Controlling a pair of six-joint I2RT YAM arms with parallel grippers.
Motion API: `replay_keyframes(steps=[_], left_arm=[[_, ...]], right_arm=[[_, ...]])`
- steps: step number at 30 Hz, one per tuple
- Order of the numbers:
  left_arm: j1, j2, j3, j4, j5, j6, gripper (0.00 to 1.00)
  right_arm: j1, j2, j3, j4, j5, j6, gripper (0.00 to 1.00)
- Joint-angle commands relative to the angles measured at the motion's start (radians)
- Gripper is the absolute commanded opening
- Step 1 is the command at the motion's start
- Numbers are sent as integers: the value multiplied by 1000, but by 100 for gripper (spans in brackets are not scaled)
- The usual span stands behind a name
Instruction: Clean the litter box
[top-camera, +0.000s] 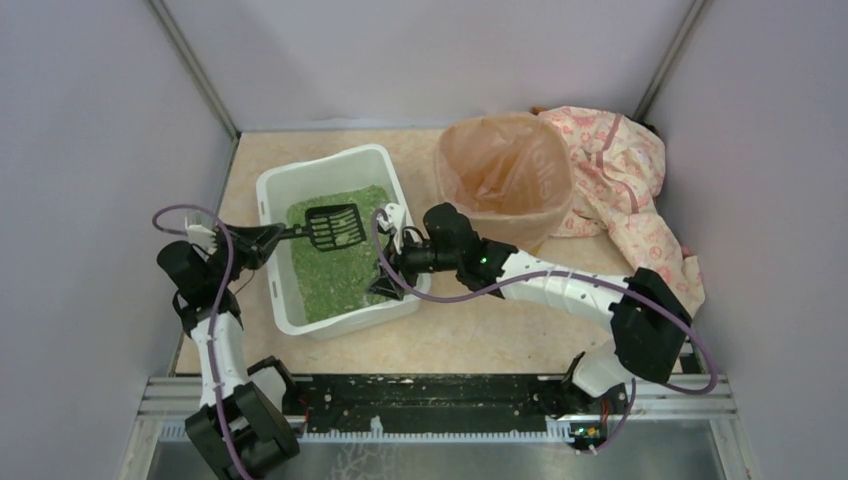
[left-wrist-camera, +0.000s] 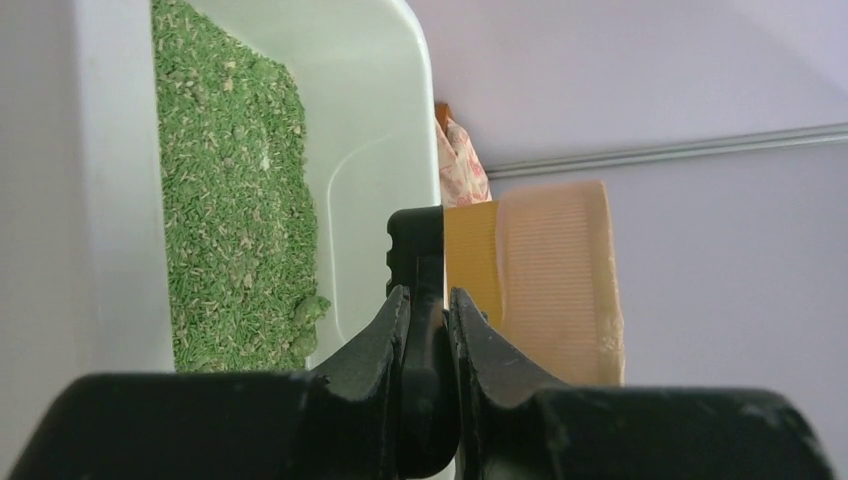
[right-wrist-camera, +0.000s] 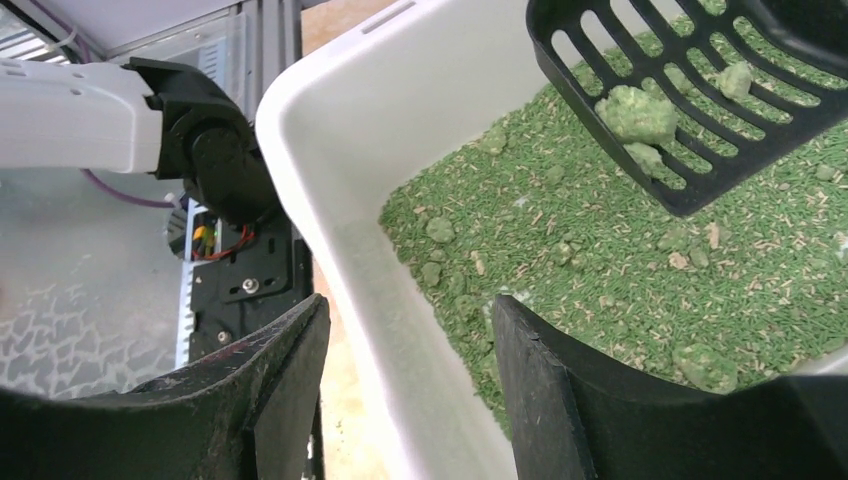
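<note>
Holding: the left gripper (top-camera: 262, 238) is squeezed shut on the end of the thin handle of the black scoop (top-camera: 335, 227).
Scoop: it hangs well above the green litter (top-camera: 335, 275), over the litter box (top-camera: 300, 172). A few lumps (right-wrist-camera: 637, 113) sit on its slots.
How the scoop handles: it looks like stiff, light plastic with a smooth handle. Because it is held only at the handle end, I think it could twist or dip, so it should move slowly.
Lumps: they look crumbly and lie loose. Nothing holds them down, so a tilt could roll them off.
Litter box: it sits on the tabletop (top-camera: 450, 330), left of the middle. Its white walls look thin and slippery, and the box may slide if it is bumped.
Right gripper (top-camera: 392, 250): its fingers are apart, both above the box near its right wall, and they are not squeezing it. That rim looks like the best place to hold the box.
Bin (top-camera: 470, 135): it stands just beside the box, at the back right. It has a soft orange bag inside and its mouth is open.
Cloth (top-camera: 620, 180): it is pink and floppy and lies against the bin.
</note>
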Motion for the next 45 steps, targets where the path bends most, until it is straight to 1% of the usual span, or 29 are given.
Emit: replay_keyframes(steps=[1,2,3,5,6,7,8,9,11,12,14,15,18,22,24,26,32,34,36,37,40,45], left_arm=[[4,-68,-63,3,39,-28,0],[-10,-78,-77,25,57,-61,0],[-11,-86,-78,10,58,-63,0],[7,-115,-66,-92,2,-5,0],[7,-126,-71,-82,-1,-10,0],[-1,-131,-82,-39,34,-49,0],[-6,-144,-82,-40,42,-76,0],[-1,-170,-69,-82,6,-62,0],[15,-191,-16,-174,-93,24,0],[19,-170,9,-196,-94,40,0],[18,-111,28,-123,-15,-16,0],[19,-89,38,-94,3,-53,0],[19,-47,73,-36,-20,-77,0],[16,45,139,53,13,-131,0],[13,85,176,106,13,-164,0],[4,124,240,117,3,-173,0],[-52,252,374,132,-41,-203,0],[-61,272,373,128,-39,-201,0],[-60,267,334,135,-47,-194,0],[-65,266,308,164,-51,-206,0],[-133,292,290,226,-81,-234,0],[-301,393,428,203,-161,-223,0]], right_arm=[[16,-67,-15,49,-1,13,61],[15,-70,-18,52,-3,14,61],[15,-72,-21,55,-1,13,61],[16,-71,-18,52,1,7,61],[15,-68,-12,44,-2,1,61],[15,-67,-7,40,-9,-2,61],[15,-69,-5,42,-21,0,61],[15,-70,-4,48,-35,4,61],[15,-76,3,59,-69,15,61],[15,-83,5,58,-79,21,61],[16,-108,-1,59,-90,31,61],[15,-126,-11,64,-96,35,61],[15,-168,-38,76,-154,34,62],[22,-191,-77,32,-266,-19,63],[48,-213,-114,-5,-223,-79,63],[76,-235,-157,-35,-175,-123,65],[84,-277,-314,-4,-188,-76,65],[84,-297,-346,6,-171,-65,65],[84,-320,-363,8,-154,-64,65],[84,-331,-367,10,-145,-43,65],[84,-343,-359,-2,-139,-47,65],[85,-317,-320,-83,-150,-115,65]])
